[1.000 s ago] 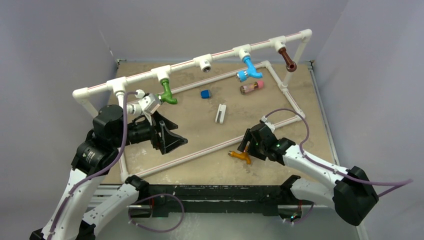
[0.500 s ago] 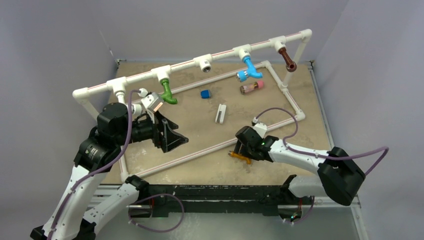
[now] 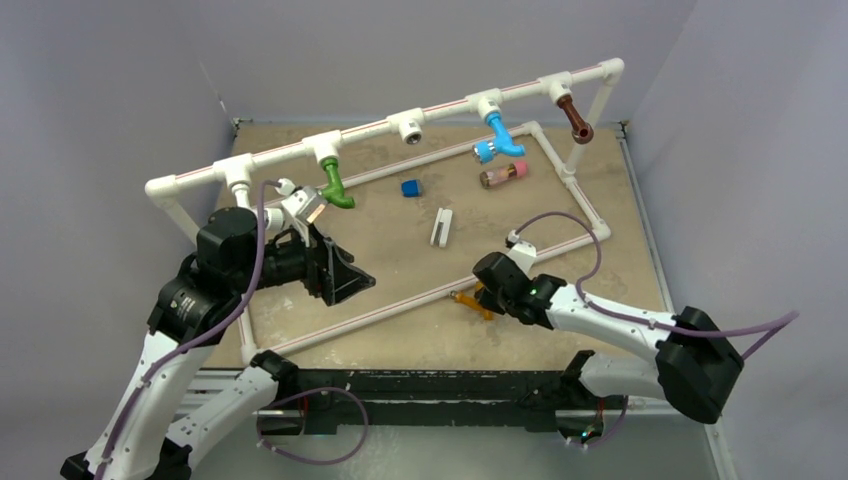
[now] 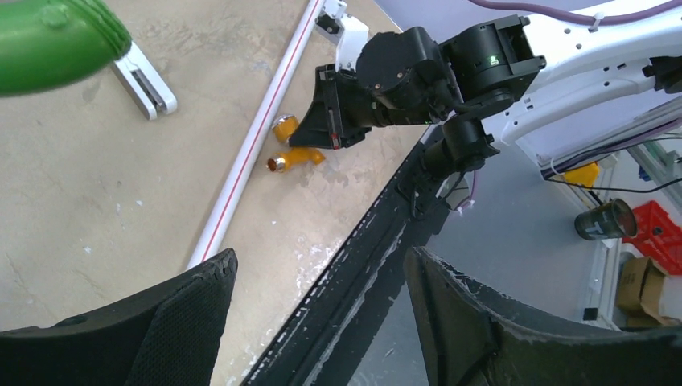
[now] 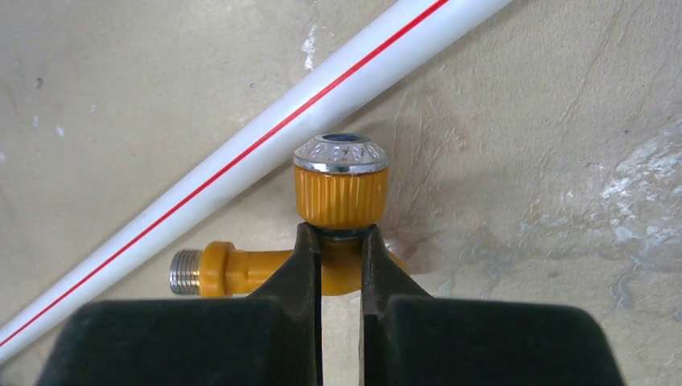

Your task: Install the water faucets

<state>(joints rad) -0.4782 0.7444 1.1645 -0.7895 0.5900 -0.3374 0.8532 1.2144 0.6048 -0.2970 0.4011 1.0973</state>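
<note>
The orange water faucet [image 3: 466, 300] [image 5: 341, 193] lies on the sandy board beside the low white pipe [image 5: 241, 161], threaded end to the left. My right gripper [image 3: 487, 297] [image 5: 341, 235] is shut on its neck just below the ribbed nozzle. The left wrist view also takes in this faucet [image 4: 293, 157]. White, green, blue [image 3: 497, 138] and brown [image 3: 575, 120] faucets hang from the raised pipe rail [image 3: 440, 107]. My left gripper [image 3: 348, 282] [image 4: 322, 257] hovers open and holds nothing, just in front of the green faucet [image 4: 56, 40].
One tee joint on the rail has no faucet, the one in the middle [image 3: 408, 126]. A blue block [image 3: 410, 187], a white clip [image 3: 441, 226] and a clear pink-ended cylinder [image 3: 503, 175] lie on the board. Grey walls close in on both sides.
My right gripper has gone from open to shut on the orange faucet, and the faucet has shifted slightly toward the low pipe. The left arm has hardly moved.
</note>
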